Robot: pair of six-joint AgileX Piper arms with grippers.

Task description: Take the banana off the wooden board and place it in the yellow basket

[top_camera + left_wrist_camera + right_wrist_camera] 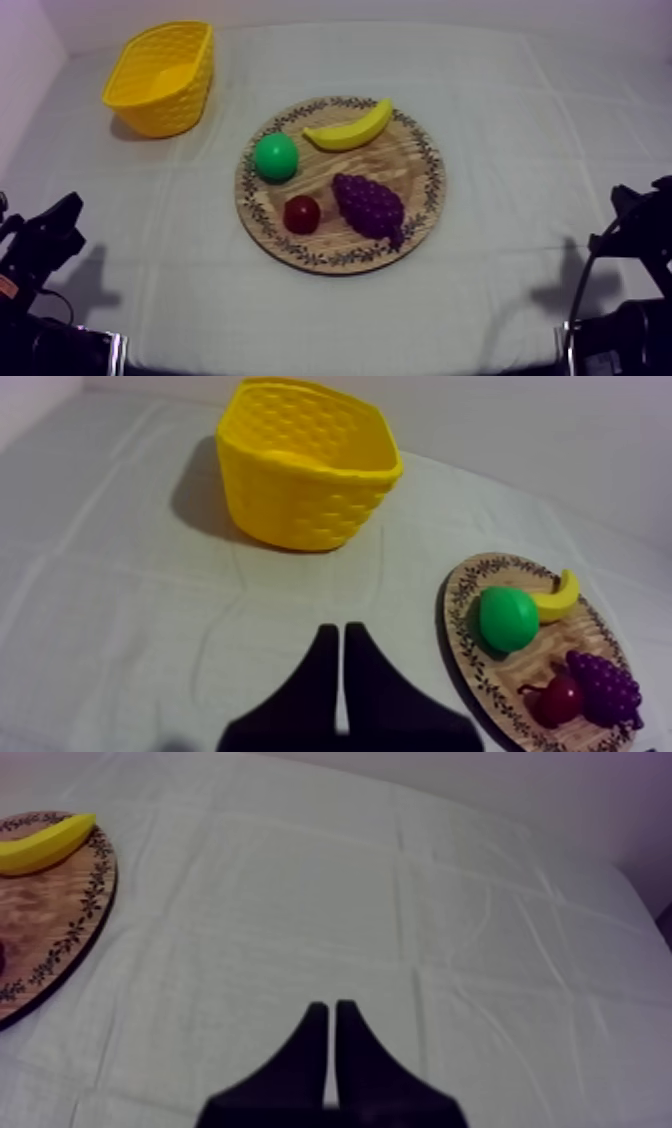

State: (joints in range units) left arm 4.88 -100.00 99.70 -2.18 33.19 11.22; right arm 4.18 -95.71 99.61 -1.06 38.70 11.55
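Green fruit (276, 157), perhaps a pear, near small red fruit (301, 214) and grapes (368, 205).

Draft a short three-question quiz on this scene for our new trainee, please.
1. True or false: the banana lies on the wooden board, outside the yellow basket.
2. The left pincer is: A open; B shut on nothing; C shut on the banana.
3. Name the purple fruit beside the small red fruit.
Key: 1 true; 2 B; 3 grapes.
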